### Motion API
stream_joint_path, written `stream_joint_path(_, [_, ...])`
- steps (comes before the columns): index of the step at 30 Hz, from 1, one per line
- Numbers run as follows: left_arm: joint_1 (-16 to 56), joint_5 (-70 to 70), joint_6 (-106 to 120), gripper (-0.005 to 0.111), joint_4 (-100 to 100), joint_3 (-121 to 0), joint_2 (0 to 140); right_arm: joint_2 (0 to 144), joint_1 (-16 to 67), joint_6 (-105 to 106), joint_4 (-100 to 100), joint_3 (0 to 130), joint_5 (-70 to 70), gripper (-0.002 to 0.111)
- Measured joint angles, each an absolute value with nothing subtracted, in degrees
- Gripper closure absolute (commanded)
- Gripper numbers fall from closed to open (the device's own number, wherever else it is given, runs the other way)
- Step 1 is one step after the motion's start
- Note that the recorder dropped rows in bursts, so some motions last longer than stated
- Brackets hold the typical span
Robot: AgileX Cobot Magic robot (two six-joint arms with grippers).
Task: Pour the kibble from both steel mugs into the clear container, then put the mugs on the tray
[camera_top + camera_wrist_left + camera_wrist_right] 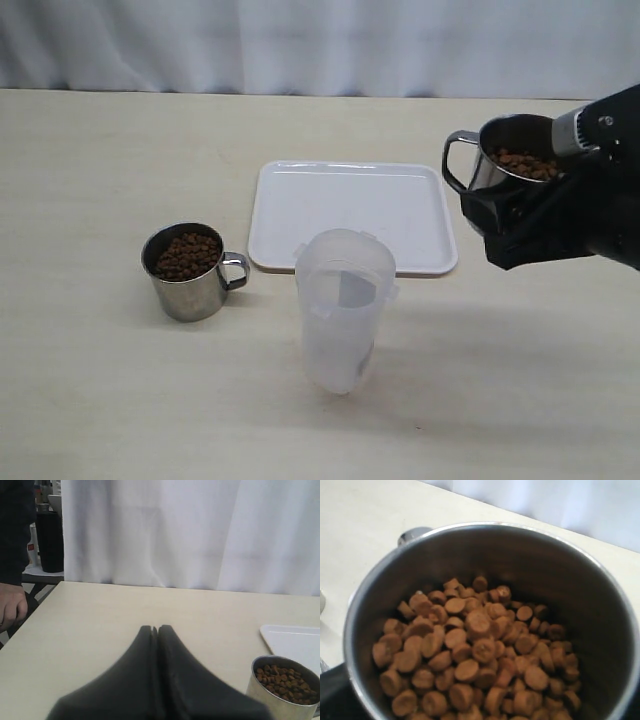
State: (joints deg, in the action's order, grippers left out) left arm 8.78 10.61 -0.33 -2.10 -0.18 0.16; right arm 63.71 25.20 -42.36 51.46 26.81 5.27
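My right gripper (pixel 493 207) is shut on one steel mug (pixel 512 150) and holds it in the air at the right, past the tray's right end, handle pointing left. Brown kibble (pixel 475 645) fills its lower part. The other steel mug (pixel 190 275) stands on the table at the left, also holding kibble (pixel 186 255); the left wrist view shows it (pixel 282 690) beside my left gripper (pixel 155 629), which is shut on nothing. The clear container (pixel 345 310) stands upright at front centre. The white tray (pixel 350 210) lies behind it with nothing on it.
A white curtain (pixel 320 40) hangs behind the table's far edge. In the left wrist view a person's hand (pixel 12 605) rests off the table's left side, with a black bottle (pixel 50 540) on a side stand beyond.
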Motion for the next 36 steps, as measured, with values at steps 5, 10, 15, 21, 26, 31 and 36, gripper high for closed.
stream_joint_path(5, [8.8,10.6,-0.3,0.107,-2.1,-0.2,0.2,63.7,25.2,-54.0,64.7,27.7,5.5,0.104])
stream_joint_path(10, [8.8,10.6,-0.3,0.107,-2.1,-0.2,0.2,63.7,26.6,-68.6,80.8,29.9,0.0,0.104])
stream_joint_path(15, [8.8,10.6,-0.3,0.107,-2.1,-0.2,0.2,63.7,37.6,-70.5,84.9,30.6,-14.8,0.104])
stream_joint_path(21, [8.8,10.6,-0.3,0.107,-2.1,-0.2,0.2,63.8,50.3,-73.1,86.9,30.6,-29.6,0.104])
stream_joint_path(26, [8.8,10.6,-0.3,0.107,-2.1,-0.2,0.2,67.2,55.8,-74.8,88.1,30.9,-35.7,0.104])
stream_joint_path(31, [8.8,10.6,-0.3,0.107,-2.1,-0.2,0.2,71.0,58.9,-74.8,88.9,31.3,-39.0,0.104])
stream_joint_path(36, [8.8,10.6,-0.3,0.107,-2.1,-0.2,0.2,72.5,59.2,-74.5,88.9,33.7,-40.1,0.104])
